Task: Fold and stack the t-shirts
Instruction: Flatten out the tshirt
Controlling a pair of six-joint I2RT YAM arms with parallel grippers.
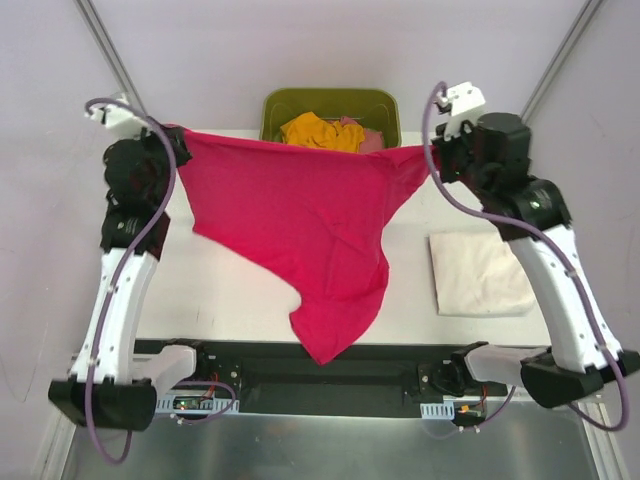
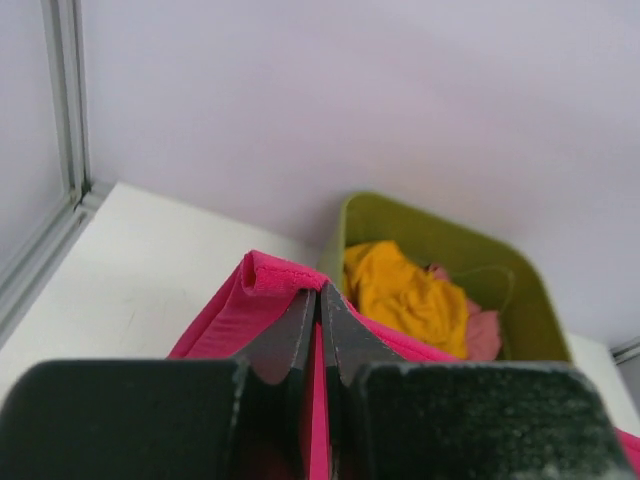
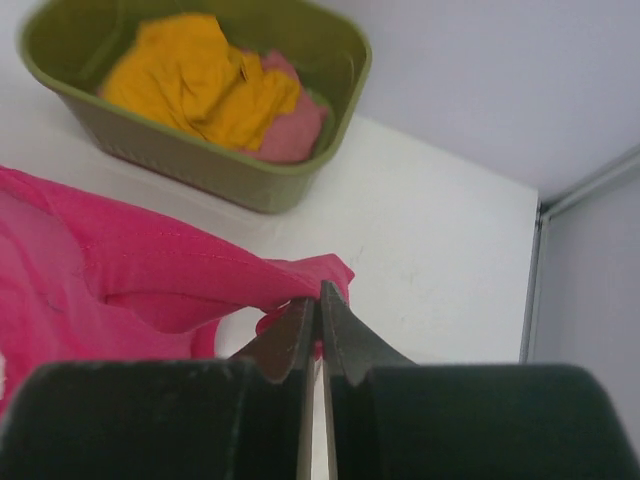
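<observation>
The crimson-pink t-shirt (image 1: 300, 225) hangs stretched between both grippers above the table, its lower part drooping to the near edge. My left gripper (image 1: 178, 135) is shut on its left corner (image 2: 262, 285). My right gripper (image 1: 432, 152) is shut on its right corner (image 3: 300, 275). The cream-white t-shirt (image 1: 478, 272) lies folded at the right of the table. The orange t-shirt (image 1: 320, 131) and the salmon-pink t-shirt (image 1: 366, 137) lie crumpled in the tub; both also show in the right wrist view, the orange t-shirt (image 3: 200, 80) beside the salmon-pink t-shirt (image 3: 292, 128).
The olive-green tub (image 1: 280, 102) stands at the back middle of the white table (image 1: 230, 290), behind the hanging shirt. Grey walls and metal frame posts (image 1: 110, 50) close in the back and sides.
</observation>
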